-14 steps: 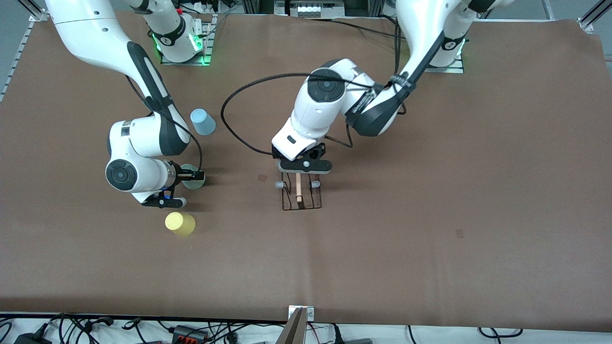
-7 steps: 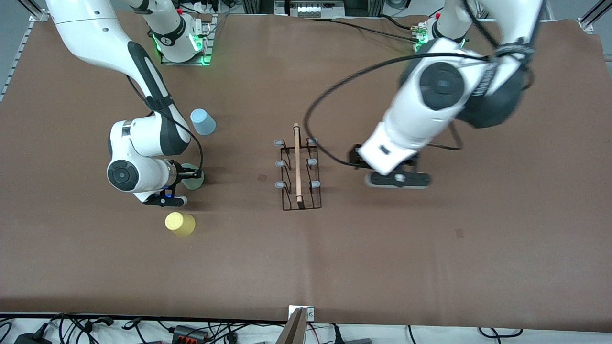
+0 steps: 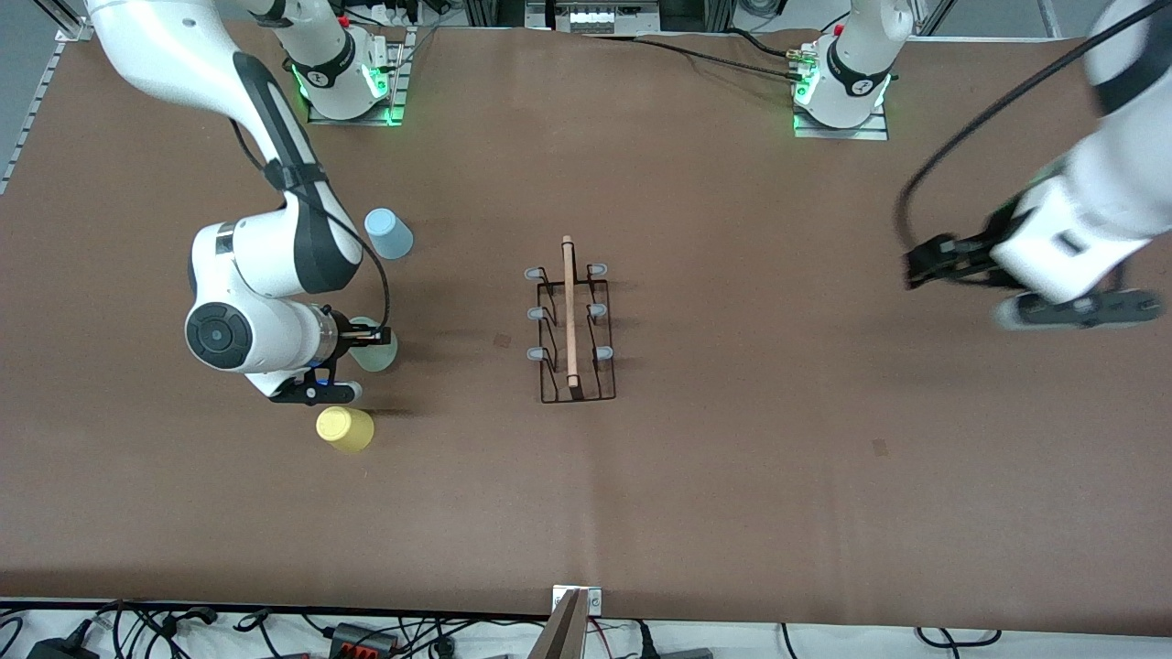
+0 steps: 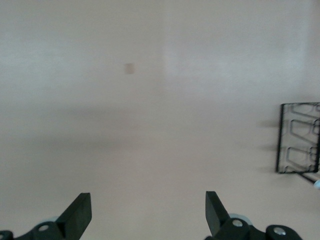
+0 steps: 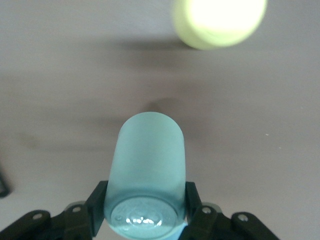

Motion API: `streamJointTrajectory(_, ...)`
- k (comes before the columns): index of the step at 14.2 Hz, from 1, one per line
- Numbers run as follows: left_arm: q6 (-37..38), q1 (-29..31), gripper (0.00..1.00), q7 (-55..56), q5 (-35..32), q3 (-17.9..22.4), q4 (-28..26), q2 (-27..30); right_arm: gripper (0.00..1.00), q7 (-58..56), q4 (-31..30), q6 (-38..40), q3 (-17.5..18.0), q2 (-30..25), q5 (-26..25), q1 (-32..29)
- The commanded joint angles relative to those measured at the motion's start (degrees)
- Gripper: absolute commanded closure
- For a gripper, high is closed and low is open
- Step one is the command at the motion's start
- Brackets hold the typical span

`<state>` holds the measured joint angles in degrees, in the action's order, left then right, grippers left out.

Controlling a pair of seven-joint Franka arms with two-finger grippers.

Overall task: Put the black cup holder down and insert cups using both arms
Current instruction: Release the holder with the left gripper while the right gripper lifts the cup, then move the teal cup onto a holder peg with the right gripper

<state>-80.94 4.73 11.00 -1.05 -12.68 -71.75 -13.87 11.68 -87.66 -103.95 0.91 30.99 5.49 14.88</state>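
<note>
The black cup holder (image 3: pixel 569 329) stands on the mat at the table's middle, wooden rod on top, with no cups on it. Its edge shows in the left wrist view (image 4: pixel 299 138). My left gripper (image 3: pixel 927 264) is open and empty over the mat toward the left arm's end, well away from the holder; its jaws stand wide apart (image 4: pixel 148 210). My right gripper (image 3: pixel 374 338) is shut on the mint green cup (image 3: pixel 379 354), gripping it near its base (image 5: pixel 146 165). The yellow cup (image 3: pixel 345 429) and the light blue cup (image 3: pixel 388 233) stand upside down close by.
A brown mat (image 3: pixel 732 476) covers the table. The yellow cup (image 5: pixel 220 22) lies just past the held cup in the right wrist view. Cables and a metal bracket (image 3: pixel 575 599) sit at the table's near edge.
My left gripper has let go of the holder's rod and swung away toward the left arm's end. The holder stays put. My right arm shifted slightly with the mint cup.
</note>
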Motion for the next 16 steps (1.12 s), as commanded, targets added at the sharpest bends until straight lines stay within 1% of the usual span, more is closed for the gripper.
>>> streamJointTrajectory(1, 1.93, 2.65, 0.00, -3.26, -0.08, -0.77, -1.90, 1.74, 0.77, 3.07, 6.00, 4.97, 0.32, 0.13, 0.57, 4.44)
streamJointTrajectory(3, 2.37, 3.53, 0.00, -6.15, -0.26, -0.51, -1.91, 1.83, 0.77, 6.67, 6.79, 5.33, 0.49, -0.14, 0.66, 8.13)
streamJointTrajectory(6, 3.69, 5.63, 0.00, -7.13, -0.26, -0.59, -2.08, 1.74, 0.77, 13.69, 8.11, 6.21, 0.58, -0.84, 0.75, 13.75)
streamJointTrajectory(7, 2.99, 5.81, 0.00, -7.57, -0.18, -0.51, -4.08, 2.09, 0.77, 15.90, 8.55, 6.21, 1.02, -0.84, 0.83, 14.82)
streamJointTrajectory(8, 1.42, 5.64, 0.00, -7.75, -0.26, -0.51, -7.06, 4.10, 0.77, 17.83, 8.81, 6.21, 1.98, -0.84, 2.23, 15.18)
streamJointTrajectory(9, -0.51, 5.46, 0.00, -7.75, -0.18, -0.42, -11.53, 7.16, 0.77, 19.33, 8.99, 6.04, 2.60, -0.84, 5.20, 15.18)
streamJointTrajectory(10, -1.23, 5.29, 0.00, -7.83, -0.09, 0.10, -15.14, 9.28, 0.77, 19.95, 9.60, 5.86, 2.69, -0.84, 6.97, 15.35)
streamJointTrajectory(11, -1.76, 3.89, 0.00, -7.84, 0.09, 2.37, -17.96, 11.74, 0.77, 20.13, 9.70, 5.86, 2.69, -0.84, 7.33, 15.97)
streamJointTrajectory(12, -2.89, -0.65, 0.00, -7.84, 0.00, 6.66, -20.60, 13.59, 0.77, 20.22, 9.70, 5.86, 2.69, -0.75, 7.42, 16.58)
streamJointTrajectory(13, -3.51, -4.35, 0.00, -7.84, 0.00, 11.14, -21.76, 14.30, 0.77, 20.14, 9.70, 5.95, 2.69, -0.32, 7.51, 17.02)
streamJointTrajectory(14, -3.52, -5.25, 0.00, -7.92, 0.17, 12.40, -21.59, 14.14, 0.77, 20.22, 9.61, 5.95, 2.69, -0.05, 7.60, 17.81)
streamJointTrajectory(16, -4.39, -5.35, 0.00, -8.19, 0.35, 12.41, -20.63, 13.26, 0.77, 19.88, 9.61, 6.04, 2.69, 0.13, 7.60, 18.52)
